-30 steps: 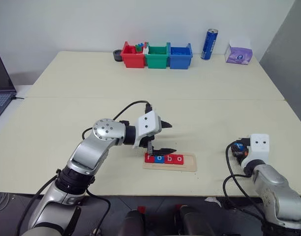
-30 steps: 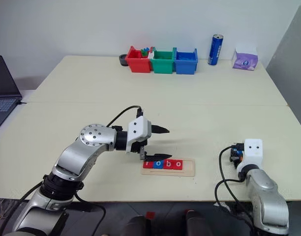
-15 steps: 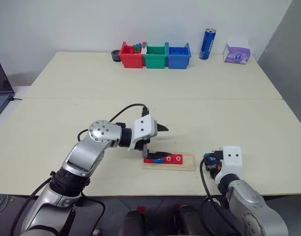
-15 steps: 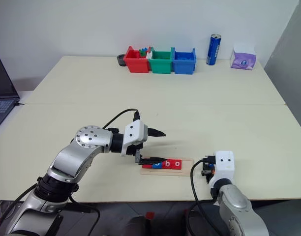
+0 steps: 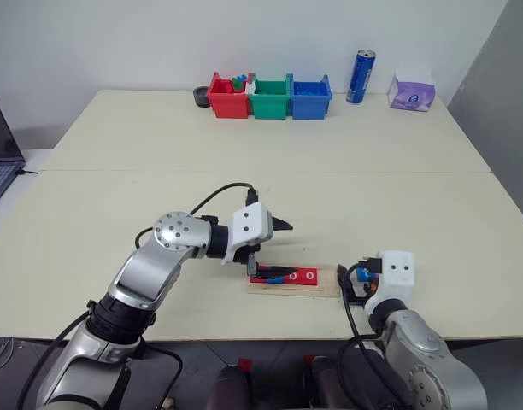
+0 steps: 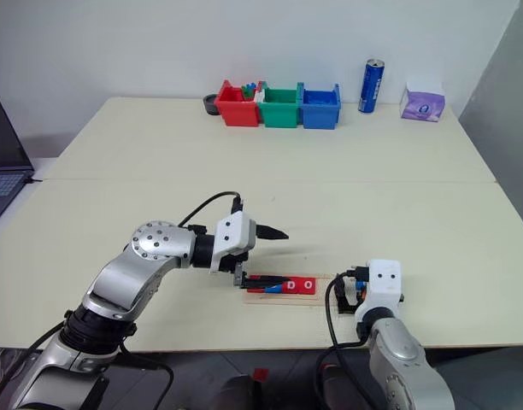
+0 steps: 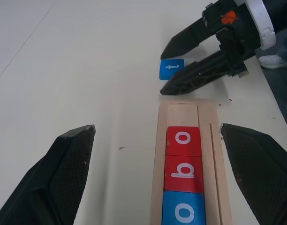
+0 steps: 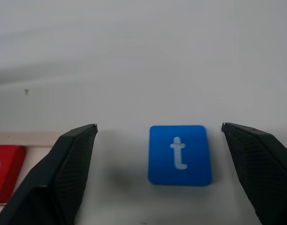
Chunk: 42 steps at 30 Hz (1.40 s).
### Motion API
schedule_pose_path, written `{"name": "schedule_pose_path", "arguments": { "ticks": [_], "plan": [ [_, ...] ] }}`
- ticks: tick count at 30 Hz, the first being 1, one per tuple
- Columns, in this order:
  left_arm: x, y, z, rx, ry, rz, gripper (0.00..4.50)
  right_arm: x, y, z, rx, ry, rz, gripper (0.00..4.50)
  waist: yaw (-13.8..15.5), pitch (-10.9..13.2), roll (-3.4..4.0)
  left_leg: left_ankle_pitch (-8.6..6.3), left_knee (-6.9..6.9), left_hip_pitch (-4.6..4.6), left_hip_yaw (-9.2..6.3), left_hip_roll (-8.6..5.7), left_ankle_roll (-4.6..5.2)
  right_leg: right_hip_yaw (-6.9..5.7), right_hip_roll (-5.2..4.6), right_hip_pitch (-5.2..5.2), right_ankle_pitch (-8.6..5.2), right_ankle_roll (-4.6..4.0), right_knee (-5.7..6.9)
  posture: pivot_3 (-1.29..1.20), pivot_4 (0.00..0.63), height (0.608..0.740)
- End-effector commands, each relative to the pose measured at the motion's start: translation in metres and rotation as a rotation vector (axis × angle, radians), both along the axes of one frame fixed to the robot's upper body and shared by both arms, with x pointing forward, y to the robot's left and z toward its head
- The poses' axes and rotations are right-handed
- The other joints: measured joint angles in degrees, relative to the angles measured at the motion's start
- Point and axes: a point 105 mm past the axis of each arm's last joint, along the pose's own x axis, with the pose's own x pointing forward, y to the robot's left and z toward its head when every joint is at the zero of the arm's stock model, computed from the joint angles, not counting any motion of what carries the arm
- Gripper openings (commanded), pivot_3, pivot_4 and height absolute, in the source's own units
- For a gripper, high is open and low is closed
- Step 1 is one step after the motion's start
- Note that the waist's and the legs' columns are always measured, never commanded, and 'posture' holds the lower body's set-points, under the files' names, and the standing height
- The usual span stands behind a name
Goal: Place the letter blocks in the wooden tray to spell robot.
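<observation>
The wooden tray (image 5: pixel 326 284) lies near the table's front edge. In it are letter blocks: a blue o (image 7: pixel 183 212), a red b (image 7: pixel 183 171) and a red o (image 7: pixel 183 139); the slot at its right end (image 7: pixel 183 112) is bare. My left gripper (image 5: pixel 286 248) hangs open over the tray's left end and hides the block there. A blue t block (image 8: pixel 180 154) lies flat on the table just past the tray's right end. My right gripper (image 8: pixel 158 125) stands open around it, fingers (image 7: pixel 192 78) apart from it on either side.
Red (image 5: pixel 229 99), green (image 5: pixel 271 97) and blue (image 5: pixel 311 97) bins stand in a row at the table's far edge, with a blue can (image 5: pixel 362 77) and a purple tissue pack (image 5: pixel 413 92) to their right. A laptop (image 5: pixel 0 154) sits off the left side.
My right gripper has moved left to the tray's right end and opened, leaving the t block on the table between its fingers. The left gripper has kept still.
</observation>
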Motion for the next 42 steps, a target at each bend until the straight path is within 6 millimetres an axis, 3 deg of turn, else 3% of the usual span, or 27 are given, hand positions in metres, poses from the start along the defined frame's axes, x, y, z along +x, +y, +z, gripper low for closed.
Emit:
{"name": "schedule_pose_path", "arguments": {
  "ticks": [1, 4, 7, 11, 14, 23, 33, 36, 42],
  "plan": [
    [0.002, 0.003, 0.007, -0.007, -0.040, 0.002, 4.50, 0.007, -0.005, 0.036, -0.028, -0.159, 0.040, 4.46, 0.0, 0.0, 0.00, 0.00, 0.00, 0.00, 0.00, 0.00, 0.00, -0.01, 0.00, 0.00, 0.00, 0.00, 0.00, 0.00, 0.150, 0.740],
    [0.005, 0.006, 0.007, -0.005, -0.043, 0.012, 4.50, 0.007, 0.004, 0.044, -0.046, -0.122, 0.366, 4.46, 0.0, 0.0, 0.00, 0.00, 0.00, 0.01, -0.01, 0.00, 0.00, -0.01, 0.02, 0.00, 0.00, 0.00, 0.00, 0.00, 0.150, 0.740],
    [0.006, 0.006, 0.006, -0.006, -0.045, 0.011, 4.50, 0.000, 0.000, 0.049, -0.121, -0.087, 0.581, 4.46, 0.0, 0.0, -0.03, -0.01, 0.00, -0.01, -0.04, -0.02, 0.02, -0.04, 0.02, 0.02, 0.03, -0.04, -0.07, 0.00, 0.150, 0.740],
    [0.005, 0.005, 0.004, -0.006, -0.045, 0.006, 4.50, -0.011, -0.003, 0.040, -0.247, 0.030, 0.831, 4.46, 0.1, 0.1, -0.01, -0.02, -0.04, -0.03, -0.08, -0.01, 0.04, -0.07, 0.05, 0.04, 0.04, -0.08, -0.17, 0.00, 0.150, 0.740],
    [0.004, 0.003, 0.003, -0.009, -0.044, 0.001, 4.50, -0.016, -0.010, 0.022, -0.362, 0.144, 0.999, 4.46, 0.1, 0.1, -0.01, -0.02, -0.02, -0.02, -0.05, -0.02, 0.04, -0.04, 0.05, 0.05, 0.03, -0.05, -0.18, 0.00, 0.150, 0.740],
    [0.001, 0.002, 0.004, -0.005, -0.053, -0.005, 4.50, 0.011, -0.023, 0.014, -0.499, 0.153, 1.094, 4.46, 0.1, 0.1, -0.09, -0.01, 0.02, -0.01, -0.05, -0.01, 0.03, -0.04, 0.04, 0.05, 0.11, -0.17, -0.13, 0.00, 0.150, 0.740],
    [0.001, 0.001, 0.006, -0.002, -0.055, -0.008, 4.50, 0.023, -0.035, 0.011, -0.476, 0.249, 1.136, 4.46, 0.2, 0.1, -0.09, -0.01, 0.03, -0.02, -0.03, -0.02, 0.03, -0.03, 0.00, 0.05, 0.18, -0.30, -0.15, 0.00, 0.150, 0.740],
    [0.001, 0.000, 0.006, -0.001, -0.055, -0.007, 4.50, 0.026, -0.036, 0.009, -0.452, 0.265, 1.135, 3.90, 0.2, 0.1, -0.10, -0.01, 0.03, -0.02, -0.03, -0.02, 0.03, -0.03, 0.00, 0.05, 0.18, -0.30, -0.14, 0.00, 0.150, 0.740],
    [0.000, 0.004, 0.003, 0.005, -0.047, 0.006, 4.50, 0.024, -0.033, 0.010, -0.402, 0.265, 1.141, 1.76, 0.2, 0.1, -0.09, -0.01, 0.04, -0.02, -0.04, -0.01, 0.02, -0.04, 0.00, 0.05, 0.18, -0.30, -0.13, 0.00, 0.150, 0.740]
  ]
}}
